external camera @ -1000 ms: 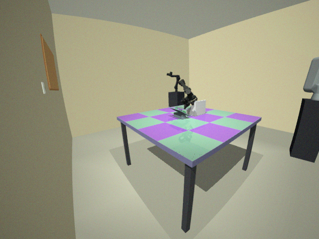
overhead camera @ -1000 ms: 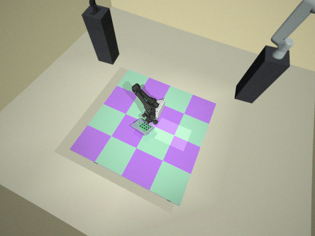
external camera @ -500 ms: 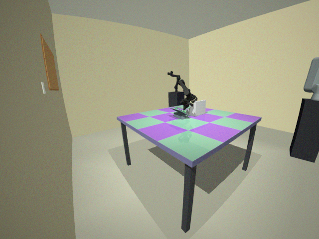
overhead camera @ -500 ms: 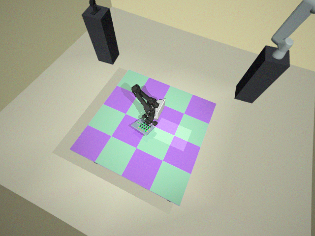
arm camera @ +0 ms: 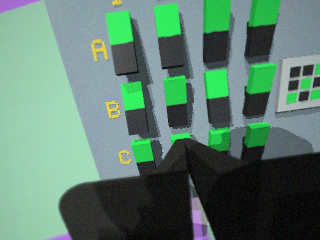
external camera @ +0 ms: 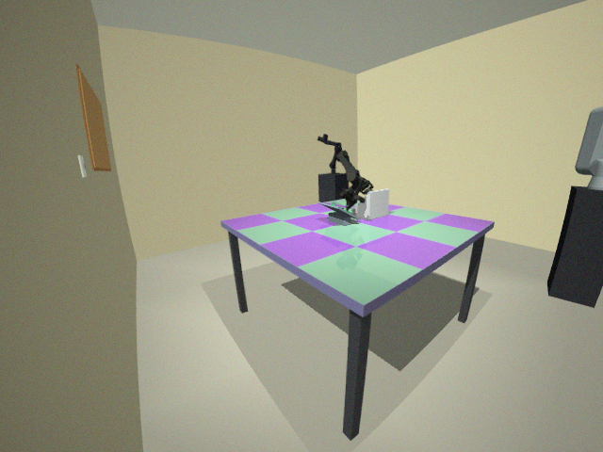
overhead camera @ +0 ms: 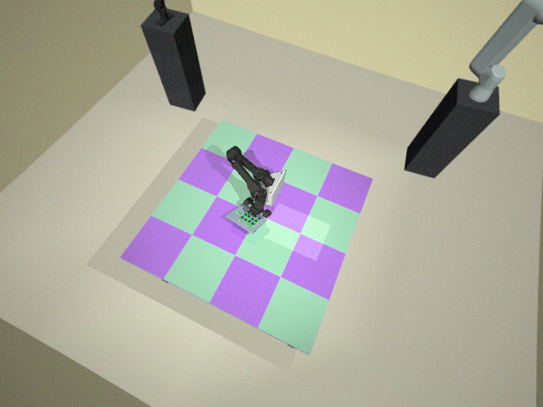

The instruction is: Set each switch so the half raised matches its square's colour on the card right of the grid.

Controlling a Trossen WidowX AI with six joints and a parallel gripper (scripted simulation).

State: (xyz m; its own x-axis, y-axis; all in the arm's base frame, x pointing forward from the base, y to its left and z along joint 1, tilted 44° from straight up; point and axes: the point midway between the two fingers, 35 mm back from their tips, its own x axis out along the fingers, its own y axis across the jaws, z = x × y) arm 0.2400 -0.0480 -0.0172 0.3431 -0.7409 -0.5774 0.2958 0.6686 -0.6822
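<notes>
Pressing at row C
We are keeping the closed, empty hand (overhead camera: 259, 213) (external camera: 349, 208) (arm camera: 182, 144) centred over one raised end of a near-row switch (arm camera: 181, 137).

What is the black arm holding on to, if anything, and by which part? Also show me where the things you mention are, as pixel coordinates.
Nothing is held: the gripper (arm camera: 182, 144) is shut with its tips together, over the lowest switches in view.

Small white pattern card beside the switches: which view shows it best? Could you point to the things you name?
The wrist view: coloured squares are readable on the small white pattern card (arm camera: 281, 95), though the frame cuts its right side. In the top and exterior views, I cannot make it out.
</notes>
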